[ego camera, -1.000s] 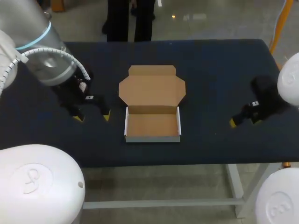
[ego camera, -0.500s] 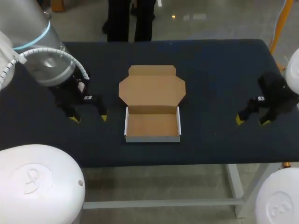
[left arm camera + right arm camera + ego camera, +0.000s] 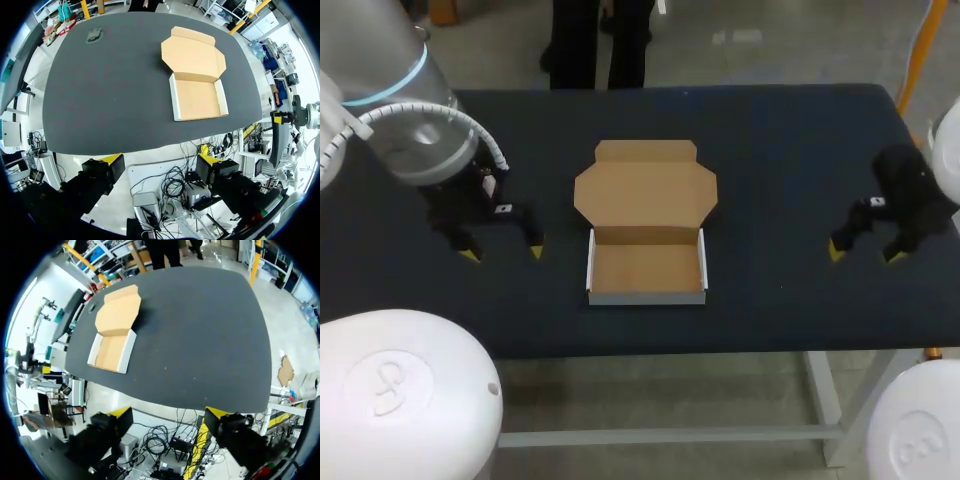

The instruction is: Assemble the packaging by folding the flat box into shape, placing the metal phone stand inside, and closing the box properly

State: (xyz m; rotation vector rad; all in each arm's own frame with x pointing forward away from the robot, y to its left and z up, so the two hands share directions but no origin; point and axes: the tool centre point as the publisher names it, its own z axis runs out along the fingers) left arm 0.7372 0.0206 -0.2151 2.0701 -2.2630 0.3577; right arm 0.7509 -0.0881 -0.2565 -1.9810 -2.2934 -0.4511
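Desk (image 3: 790, 150): dark top, bearing every item below. Left arm (image 3: 410, 120): comes in from our left side. The left jaws hang above the desk, well apart from the box, set wide and holding nothing. Right arm (image 3: 910, 195): comes in from our right side. The right jaws are likewise wide and empty, well apart from the box on its other side. Box (image 3: 647, 297): one piece of cardboard in the middle of the desk, already folded into a shallow tray with white outer walls standing upright and a brown floor. Contents of tray: nothing. Lid (image 3: 645, 190): joined to the tray's far wall, standing open and leaning back above the desk behind it, its end flap not tucked. Small grey object (image 3: 94, 35): lies near a far corner of the desk in the left wrist view, well apart from the box. It may be the metal phone stand, though it is too small for us to say. Progress, as we judge it: folding done. Left to do: fetching the stand, placing it in the tray, and closing and tucking the lid.
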